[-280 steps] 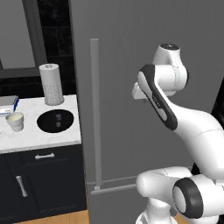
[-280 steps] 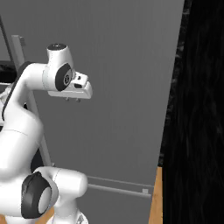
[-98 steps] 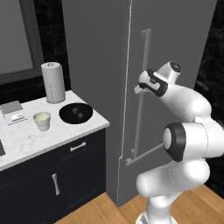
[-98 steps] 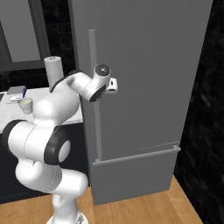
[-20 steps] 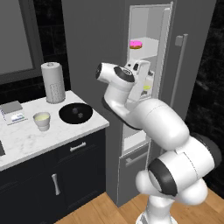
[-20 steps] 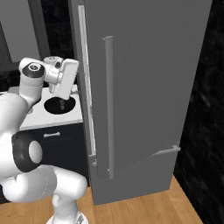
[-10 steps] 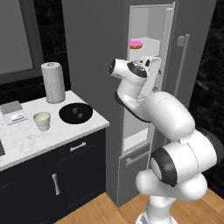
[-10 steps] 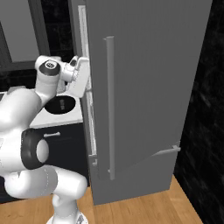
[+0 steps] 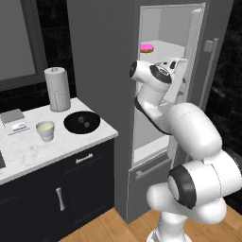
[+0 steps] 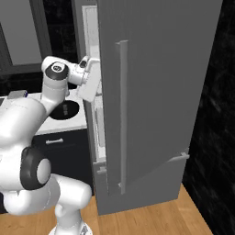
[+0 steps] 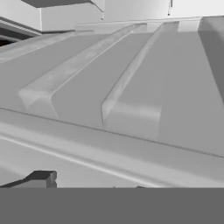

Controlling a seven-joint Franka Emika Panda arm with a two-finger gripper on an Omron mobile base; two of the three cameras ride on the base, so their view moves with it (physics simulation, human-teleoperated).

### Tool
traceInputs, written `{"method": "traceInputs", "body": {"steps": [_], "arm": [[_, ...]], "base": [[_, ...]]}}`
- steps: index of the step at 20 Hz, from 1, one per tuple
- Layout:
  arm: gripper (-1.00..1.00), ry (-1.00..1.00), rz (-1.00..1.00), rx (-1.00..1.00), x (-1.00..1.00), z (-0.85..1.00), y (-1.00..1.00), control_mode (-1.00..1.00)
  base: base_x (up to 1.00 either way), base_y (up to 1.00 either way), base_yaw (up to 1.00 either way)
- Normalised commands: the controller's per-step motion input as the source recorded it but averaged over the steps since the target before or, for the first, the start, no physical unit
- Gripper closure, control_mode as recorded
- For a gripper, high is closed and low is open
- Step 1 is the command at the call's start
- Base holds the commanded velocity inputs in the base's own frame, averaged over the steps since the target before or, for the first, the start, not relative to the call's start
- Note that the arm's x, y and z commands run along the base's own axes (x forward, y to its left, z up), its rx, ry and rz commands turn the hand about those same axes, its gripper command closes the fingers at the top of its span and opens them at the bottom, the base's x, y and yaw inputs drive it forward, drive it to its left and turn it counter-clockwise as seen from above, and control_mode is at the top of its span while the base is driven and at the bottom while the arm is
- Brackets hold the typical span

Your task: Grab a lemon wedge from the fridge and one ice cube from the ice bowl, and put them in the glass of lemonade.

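While the fridge (image 9: 165,28) door's open w/ a doughnut (image 9: 147,47) on the top shelf, gripper (image 9: 181,71) reaches inside, can't tell if jaws are apart.

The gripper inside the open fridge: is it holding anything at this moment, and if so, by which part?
It cannot be told. The gripper reaches into the fridge, but its fingertips are hidden. The hand view shows pale grey shelf ribs and no lemon wedge.

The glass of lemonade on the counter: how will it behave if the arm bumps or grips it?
The glass of lemonade is small and tapers toward its base, so a side knock would likely tip it. It looks nearly full, so a tilt would probably spill. It stands apart from the ice bowl, leaving room to approach.
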Motion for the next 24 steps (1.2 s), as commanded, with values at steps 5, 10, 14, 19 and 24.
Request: {"method": "traceInputs", "body": {"steps": [5, 10, 14, 19, 24], "arm": [[-1.0, 0.0, -0.06, 0.0, -0.18, -0.07, -1.0, -1.0], [-1.0, 0.0, -0.06, 0.01, -0.15, -0.05, -1.0, -1.0], [-1.0, 0.01, -0.07, 0.0, -0.07, 0.0, -1.0, -1.0], [-1.0, 0.03, -0.08, 0.01, -0.03, 0.0, -1.0, -1.0], [-1.0, 0.01, -0.04, 0.02, -0.02, 0.06, -0.69, -1.0]], "base": [[0.0, 0.0, 0.0], [0.0, 0.0, 0.0], [0.0, 0.0, 0.0], [0.0, 0.0, 0.0], [0.0, 0.0, 0.0]]}}
